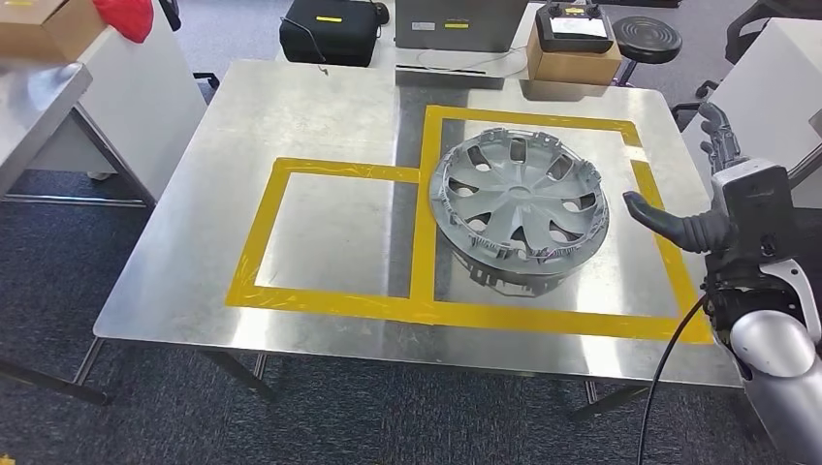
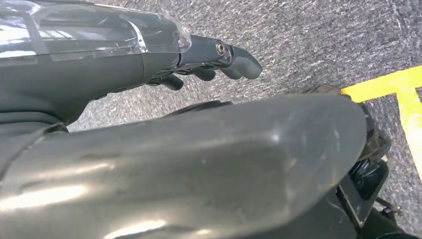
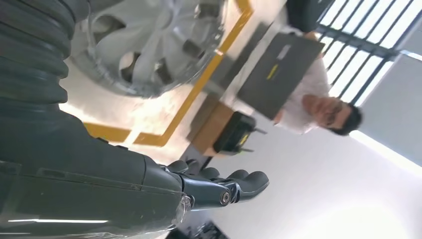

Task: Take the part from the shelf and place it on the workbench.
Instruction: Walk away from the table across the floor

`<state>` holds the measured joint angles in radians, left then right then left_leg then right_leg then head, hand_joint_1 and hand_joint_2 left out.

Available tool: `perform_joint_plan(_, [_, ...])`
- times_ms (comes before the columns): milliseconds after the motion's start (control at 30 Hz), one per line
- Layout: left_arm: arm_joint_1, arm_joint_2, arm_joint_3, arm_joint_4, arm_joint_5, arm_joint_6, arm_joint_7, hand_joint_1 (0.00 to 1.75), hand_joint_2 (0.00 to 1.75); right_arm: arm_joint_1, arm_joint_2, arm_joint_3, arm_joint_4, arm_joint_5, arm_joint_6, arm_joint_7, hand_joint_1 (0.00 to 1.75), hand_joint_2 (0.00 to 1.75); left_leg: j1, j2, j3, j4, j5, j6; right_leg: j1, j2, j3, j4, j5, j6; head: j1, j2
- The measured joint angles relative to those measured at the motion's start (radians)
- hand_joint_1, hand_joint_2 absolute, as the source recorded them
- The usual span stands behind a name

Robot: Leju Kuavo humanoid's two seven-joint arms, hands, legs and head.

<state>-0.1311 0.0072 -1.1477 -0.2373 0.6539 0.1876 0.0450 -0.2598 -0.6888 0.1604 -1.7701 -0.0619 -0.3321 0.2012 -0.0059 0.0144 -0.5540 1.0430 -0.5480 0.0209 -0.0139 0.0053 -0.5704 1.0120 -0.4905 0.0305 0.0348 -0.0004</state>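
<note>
One part [image 1: 521, 205] sits on your workbench [image 1: 320, 126] — a grey wheel cover, round, so it has no long axis to speak of. It lies nearly flat with its clipped inner face up, tipped a little so the far-left rim rides higher than the near-right rim, which rests on the metal top. You will find it inside the right-hand yellow tape rectangle [image 1: 543, 121], with its left rim over the edge of the strip shared with the left-hand rectangle [image 1: 264, 218].

Your right hand [image 1: 700, 213] hangs off the right edge of the workbench, beside the part but not touching it. Its thumb juts toward the cover while the fingers are loosely extended and spread — nothing is in them. From the right wrist view you see those fingers [image 3: 234, 184] slack and apart, with the cover's rim across the tape from them.

Your left hand [image 2: 209, 62] hangs low over grey carpet beside a strip of yellow floor tape [image 2: 398, 92]; its fingers curl in partly around nothing.

Beyond the far edge of the workbench stand a black case [image 1: 330, 31] and a cardboard box [image 1: 574, 60] with a controller [image 1: 575, 26] on top.
</note>
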Motion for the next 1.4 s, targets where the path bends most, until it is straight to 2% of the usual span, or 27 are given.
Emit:
perform_joint_plan(100, [0.0,0.001,0.004,0.0,0.004,0.001,0.0,0.0,0.0,0.021,0.023,0.015,-0.056,-0.007,-0.015,-0.025,0.0,1.75,-0.004,0.0,0.0,-0.003,0.005,0.01,-0.004,0.0,0.0,-0.004,0.004,0.008,-0.001,0.0])
perform_joint_plan(167, [0.0,0.001,0.006,0.0,0.005,0.002,0.0,0.0,0.0,0.03,0.032,0.02,-0.089,-0.011,-0.02,-0.034,0.0,1.75,0.001,0.0,0.005,-0.014,0.014,0.02,-0.005,0.0,-0.006,0.009,-0.009,0.015,0.001,0.0])
perform_joint_plan(233, [0.0,0.001,0.009,0.0,0.006,0.002,0.0,0.0,0.0,0.035,0.04,0.023,-0.116,-0.012,-0.022,-0.039,0.0,1.75,0.004,0.002,0.01,-0.022,0.021,0.026,-0.005,-0.002,-0.039,0.089,-0.06,0.019,0.009,0.0])
perform_joint_plan(300, [0.001,0.0,0.01,0.0,0.007,0.002,0.0,0.0,0.0,0.043,0.049,0.031,-0.136,-0.014,-0.022,-0.043,0.0,1.75,0.003,0.004,0.011,-0.022,0.022,0.027,-0.005,-0.002,-0.092,0.215,-0.116,0.021,0.015,0.0])
perform_joint_plan(333, [0.002,0.0,0.011,0.0,0.007,0.002,0.0,0.0,0.0,0.047,0.054,0.036,-0.144,-0.014,-0.022,-0.044,0.0,1.75,0.002,0.004,0.011,-0.022,0.022,0.026,-0.005,-0.002,-0.108,0.252,-0.123,0.021,0.016,0.0])
perform_joint_plan(367, [0.002,0.0,0.011,0.0,0.008,0.002,0.0,0.0,0.0,0.05,0.059,0.041,-0.152,-0.015,-0.021,-0.045,0.0,1.75,0.001,0.004,0.012,-0.022,0.022,0.026,-0.005,-0.002,-0.11,0.255,-0.11,0.02,0.017,0.0])
perform_joint_plan(400, [0.002,0.0,0.011,0.0,0.008,0.002,0.0,0.0,0.0,0.052,0.063,0.044,-0.16,-0.016,-0.021,-0.046,0.0,1.75,0.001,0.004,0.014,-0.022,0.022,0.026,-0.005,-0.002,-0.095,0.221,-0.08,0.018,0.018,0.0])
perform_joint_plan(467, [0.002,-0.001,0.011,0.0,0.008,0.002,0.0,0.0,0.0,0.051,0.069,0.046,-0.174,-0.016,-0.021,-0.048,0.0,1.75,-0.002,0.001,0.015,-0.021,0.021,0.022,-0.003,0.0,-0.04,0.1,-0.01,0.008,0.019,0.0])
perform_joint_plan(500, [0.002,-0.002,0.011,0.0,0.008,0.002,0.0,0.0,0.0,0.051,0.071,0.047,-0.181,-0.016,-0.021,-0.048,0.0,1.75,-0.003,0.0,0.012,-0.02,0.021,0.018,-0.002,0.001,-0.018,0.05,0.009,0.002,0.019,0.0])
perform_joint_plan(533, [0.001,-0.003,0.011,0.0,0.008,0.002,0.0,0.0,0.0,0.051,0.073,0.048,-0.186,-0.016,-0.02,-0.049,0.0,1.75,-0.004,-0.002,0.007,-0.018,0.023,0.012,0.0,0.001,-0.007,0.02,0.015,-0.004,0.018,0.0])
perform_joint_plan(633, [0.002,-0.003,0.016,0.0,0.008,0.002,0.0,0.0,0.0,0.051,0.078,0.057,-0.202,-0.018,-0.02,-0.053,0.0,1.75,-0.003,-0.003,-0.005,-0.016,0.028,-0.008,0.002,-0.004,-0.007,-0.003,0.016,-0.018,0.017,0.0])
perform_joint_plan(700, [0.002,-0.003,0.018,0.0,0.008,0.003,0.002,0.0,0.0,0.051,0.081,0.061,-0.209,-0.021,-0.021,-0.058,0.0,1.75,-0.002,-0.009,-0.018,0.019,-0.009,-0.02,-0.002,-0.01,-0.01,-0.013,0.026,-0.029,0.01,0.0])
perform_joint_plan(800, [0.002,-0.002,0.019,0.001,0.008,0.004,0.005,0.0,0.0,0.051,0.085,0.066,-0.216,-0.024,-0.022,-0.062,0.0,1.75,0.005,-0.016,-0.079,0.188,-0.118,-0.035,-0.004,-0.018,-0.023,-0.016,0.04,-0.036,-0.006,0.0])
perform_joint_plan(833, [0.003,-0.002,0.019,0.001,0.008,0.005,0.005,0.0,0.0,0.052,0.087,0.067,-0.218,-0.025,-0.022,-0.062,0.0,1.75,0.008,-0.016,-0.091,0.23,-0.135,-0.038,-0.003,-0.02,-0.029,-0.015,0.044,-0.035,-0.01,0.0])
perform_joint_plan(867, [0.003,-0.002,0.019,0.001,0.008,0.005,0.005,0.0,0.0,0.052,0.089,0.068,-0.219,-0.027,-0.022,-0.062,0.0,1.75,0.01,-0.016,-0.087,0.238,-0.133,-0.041,-0.004,-0.021,-0.036,-0.013,0.049,-0.033,-0.013,0.0])
perform_joint_plan(900, [0.003,-0.001,0.019,0.001,0.008,0.005,0.005,0.0,0.0,0.052,0.091,0.068,-0.22,-0.028,-0.023,-0.063,0.0,1.75,0.013,-0.015,-0.064,0.208,-0.113,-0.042,-0.005,-0.021,-0.043,-0.011,0.054,-0.03,-0.017,0.0])
perform_joint_plan(933, [0.003,-0.001,0.019,0.001,0.008,0.006,0.005,0.0,0.0,0.052,0.092,0.068,-0.22,-0.029,-0.023,-0.063,0.0,1.75,0.015,-0.015,-0.023,0.145,-0.082,-0.043,-0.006,-0.022,-0.05,-0.007,0.058,-0.026,-0.023,0.0])
perform_joint_plan(1000, [0.002,0.0,0.019,0.0,0.008,0.006,0.004,0.0,0.0,0.051,0.093,0.068,-0.223,-0.03,-0.023,-0.063,0.0,1.75,0.017,-0.015,0.049,0.016,-0.041,-0.04,-0.007,-0.021,-0.06,-0.001,0.067,-0.014,-0.032,0.0])
perform_joint_plan(1033, [0.001,0.0,0.019,0.0,0.007,0.007,0.004,0.0,0.0,0.051,0.093,0.068,-0.225,-0.03,-0.023,-0.064,0.0,1.75,0.017,-0.016,0.066,-0.019,-0.031,-0.036,-0.007,-0.02,-0.063,0.001,0.073,-0.008,-0.036,0.0])
perform_joint_plan(1133, [0.001,0.0,0.019,0.0,0.007,0.008,0.003,0.0,0.0,0.049,0.093,0.068,-0.231,-0.031,-0.024,-0.065,0.0,1.75,0.013,-0.017,0.057,-0.027,-0.01,-0.013,-0.008,-0.019,-0.065,-0.007,0.093,0.008,-0.034,0.0])
perform_joint_plan(1167, [0.001,0.0,0.019,0.0,0.007,0.008,0.003,0.0,0.0,0.05,0.093,0.068,-0.232,-0.032,-0.024,-0.065,0.0,1.75,0.013,-0.017,0.05,-0.027,0.0,-0.005,-0.01,-0.018,-0.069,-0.004,0.084,0.013,-0.032,0.0])
perform_joint_plan(1200, [0.001,0.0,0.02,0.0,0.007,0.008,0.003,0.0,0.0,0.05,0.092,0.068,-0.233,-0.033,-0.024,-0.065,0.0,1.75,0.013,-0.016,0.04,-0.029,0.011,0.003,-0.011,-0.016,-0.077,0.015,0.057,0.018,-0.029,0.0])
perform_joint_plan(1233, [0.0,0.0,0.02,0.0,0.007,0.008,0.003,0.0,0.0,0.05,0.092,0.068,-0.233,-0.035,-0.025,-0.065,0.0,1.75,0.013,-0.015,0.029,-0.03,0.023,0.01,-0.011,-0.015,-0.087,0.053,0.012,0.021,-0.026,0.0])
perform_joint_plan(1300, [0.001,0.0,0.02,0.0,0.007,0.008,0.003,0.0,0.0,0.05,0.092,0.067,-0.234,-0.038,-0.026,-0.065,0.0,1.75,0.009,-0.015,0.003,-0.029,0.043,0.019,-0.011,-0.014,-0.108,0.17,-0.092,0.023,-0.017,0.0])
perform_joint_plan(1333, [0.001,0.0,0.02,0.0,0.007,0.008,0.003,0.0,0.0,0.05,0.092,0.068,-0.234,-0.04,-0.026,-0.065,0.0,1.75,0.005,-0.015,-0.011,-0.028,0.053,0.021,-0.011,-0.014,-0.111,0.224,-0.123,0.022,-0.013,0.0])
perform_joint_plan(1367, [0.001,0.0,0.02,0.0,0.007,0.008,0.003,0.0,0.0,0.05,0.092,0.068,-0.234,-0.041,-0.027,-0.065,0.0,1.75,0.001,-0.014,-0.025,-0.028,0.063,0.022,-0.01,-0.014,-0.104,0.255,-0.13,0.019,-0.009,0.0])
perform_joint_plan(1400, [0.002,0.0,0.02,0.0,0.007,0.008,0.003,0.0,0.0,0.05,0.092,0.068,-0.234,-0.043,-0.027,-0.065,0.0,1.75,-0.003,-0.014,-0.039,-0.027,0.073,0.023,-0.007,-0.013,-0.082,0.254,-0.117,0.013,-0.004,0.0])
